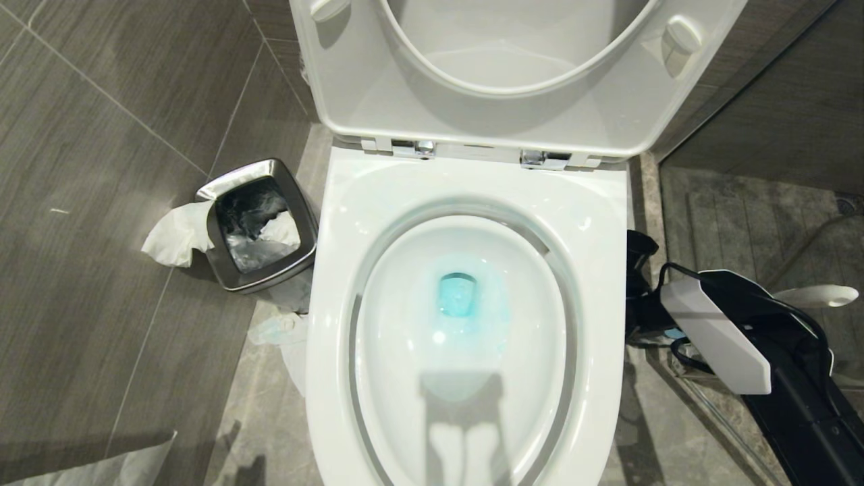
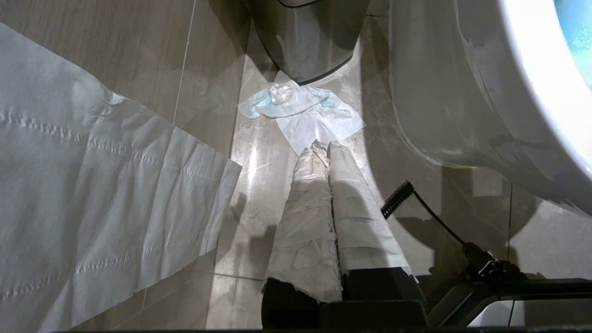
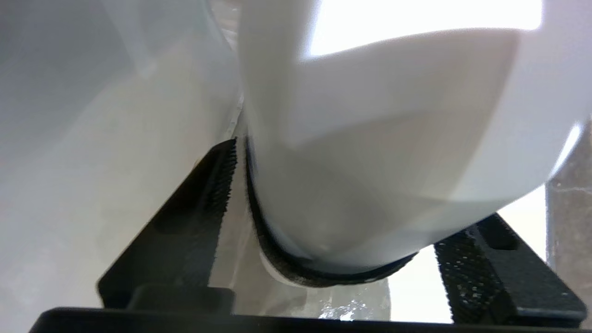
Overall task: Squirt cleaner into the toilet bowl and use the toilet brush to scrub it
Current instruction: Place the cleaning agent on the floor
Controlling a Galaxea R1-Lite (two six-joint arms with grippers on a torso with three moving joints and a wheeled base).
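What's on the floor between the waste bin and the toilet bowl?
Crumpled tissue lies between waste bin and toilet bowl, clearest in the left wrist view.

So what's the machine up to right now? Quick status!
Right tool open beside toilet bowl, a white object between its fingers. Left tool shut, low over floor. Blue cleaner already in bowl. Toilet paper lies on floor.

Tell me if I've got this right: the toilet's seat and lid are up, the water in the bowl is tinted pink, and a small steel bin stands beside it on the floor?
Not quite: the water in the toilet bowl is tinted blue, not pink, as the head view shows. The seat and lid are indeed up, and the steel bin stands beside the bowl.
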